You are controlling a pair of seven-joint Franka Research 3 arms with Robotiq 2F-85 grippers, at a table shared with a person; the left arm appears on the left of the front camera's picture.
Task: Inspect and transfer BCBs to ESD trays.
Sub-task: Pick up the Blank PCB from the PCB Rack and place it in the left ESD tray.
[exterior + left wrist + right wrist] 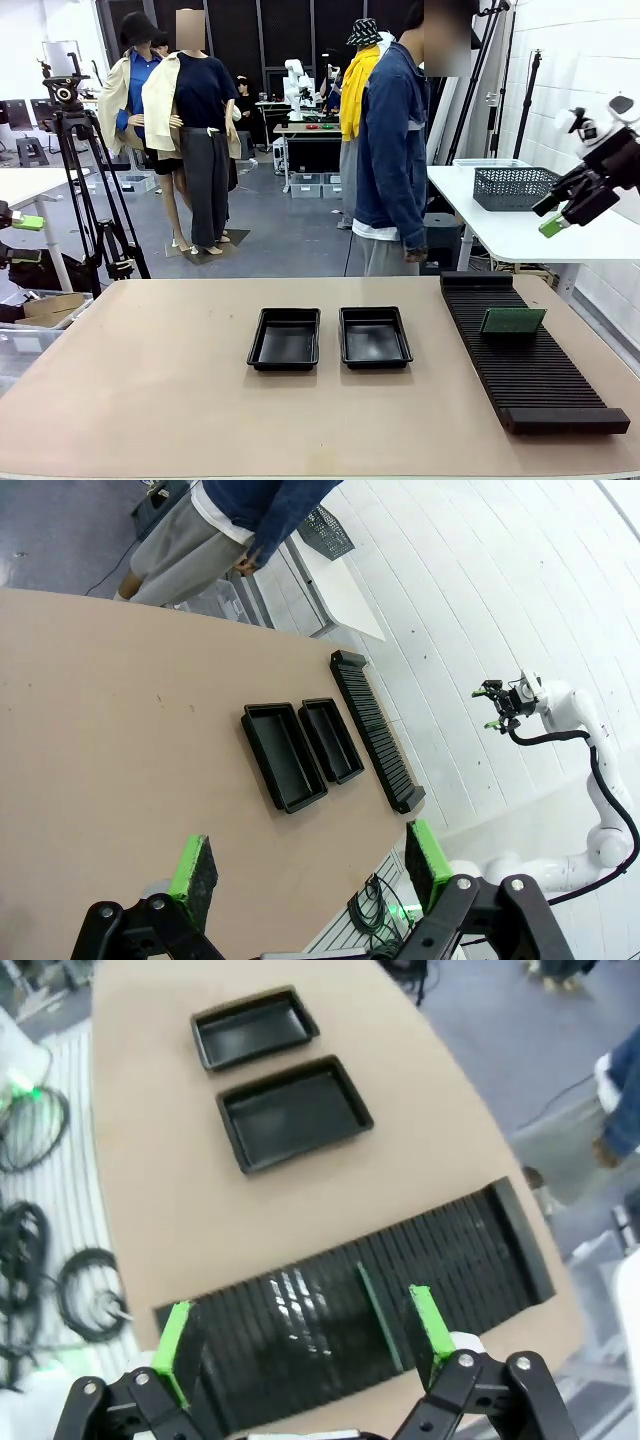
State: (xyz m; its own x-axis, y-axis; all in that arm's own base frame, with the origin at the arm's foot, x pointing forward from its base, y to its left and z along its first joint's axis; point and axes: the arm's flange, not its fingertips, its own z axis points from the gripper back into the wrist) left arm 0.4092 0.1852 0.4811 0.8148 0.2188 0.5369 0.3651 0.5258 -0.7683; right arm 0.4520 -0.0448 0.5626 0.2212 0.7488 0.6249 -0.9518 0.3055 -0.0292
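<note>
Green BCB (513, 320) upright in rack (545, 385) by table (150, 380) edge | trays (285, 338) side-by-side, apart

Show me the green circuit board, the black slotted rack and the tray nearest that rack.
circuit board (513, 320), front view, middle of its face.
rack (540, 385), front view, bare ribs.
tray (374, 338), front view, bare floor.

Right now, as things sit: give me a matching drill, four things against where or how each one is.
Things
1. board
2. trays
3. basket
4. right tool

Place or state
A. raised off the table at its right side, open
B. upright in a slot of the rack
C. side by side mid-table, nothing in them
D. on the white table farther back

Pairs: 1-B, 2-C, 3-D, 4-A
</note>
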